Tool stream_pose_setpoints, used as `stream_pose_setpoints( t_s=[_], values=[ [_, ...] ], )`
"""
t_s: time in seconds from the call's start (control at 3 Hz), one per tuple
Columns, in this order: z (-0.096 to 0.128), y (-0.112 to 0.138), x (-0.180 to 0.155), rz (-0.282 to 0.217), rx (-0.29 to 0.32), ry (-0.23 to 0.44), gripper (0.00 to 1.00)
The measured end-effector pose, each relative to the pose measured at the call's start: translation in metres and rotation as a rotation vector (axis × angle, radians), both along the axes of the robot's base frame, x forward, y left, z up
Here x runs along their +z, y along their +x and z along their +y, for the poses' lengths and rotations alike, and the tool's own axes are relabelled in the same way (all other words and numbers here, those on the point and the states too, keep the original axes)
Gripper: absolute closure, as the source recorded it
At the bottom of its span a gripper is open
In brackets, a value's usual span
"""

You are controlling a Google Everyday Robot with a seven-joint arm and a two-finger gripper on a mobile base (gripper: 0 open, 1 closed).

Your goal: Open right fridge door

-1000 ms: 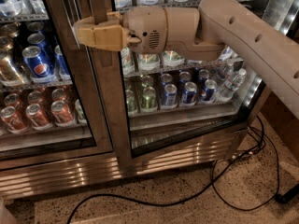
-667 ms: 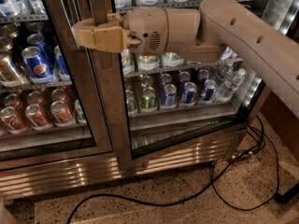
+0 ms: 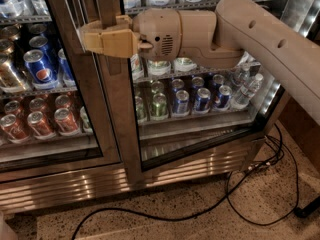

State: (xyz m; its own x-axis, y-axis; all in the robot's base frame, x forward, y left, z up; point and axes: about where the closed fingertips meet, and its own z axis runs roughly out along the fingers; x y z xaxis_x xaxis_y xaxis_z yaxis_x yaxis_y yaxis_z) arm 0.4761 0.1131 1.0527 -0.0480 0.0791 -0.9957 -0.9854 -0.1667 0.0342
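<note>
The right fridge door (image 3: 121,119) is a glass pane in a wide steel frame, and its bottom edge stands angled out from the cabinet, slightly ajar. Its long steel bar handle (image 3: 107,4) runs down the door's left side. My gripper (image 3: 103,36) sits at the upper left, its tan fingers (image 3: 107,43) closed around that handle. The beige arm (image 3: 270,39) reaches in from the right across the glass and hides part of the upper shelf.
The left glass door (image 3: 87,109) is closed over Pepsi cans (image 3: 40,66) and orange cans (image 3: 65,120). Behind the right door stand cans (image 3: 202,98) and water bottles (image 3: 245,91). A black cable (image 3: 250,184) loops over the speckled floor at the lower right.
</note>
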Motion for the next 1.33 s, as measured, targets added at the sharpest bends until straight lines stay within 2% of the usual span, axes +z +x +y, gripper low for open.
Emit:
stream_pose_setpoints(
  t_s=[1.33],
  values=[
    [-0.0043,-0.0085,0.0005,0.022,0.009,-0.003,1.00]
  ],
)
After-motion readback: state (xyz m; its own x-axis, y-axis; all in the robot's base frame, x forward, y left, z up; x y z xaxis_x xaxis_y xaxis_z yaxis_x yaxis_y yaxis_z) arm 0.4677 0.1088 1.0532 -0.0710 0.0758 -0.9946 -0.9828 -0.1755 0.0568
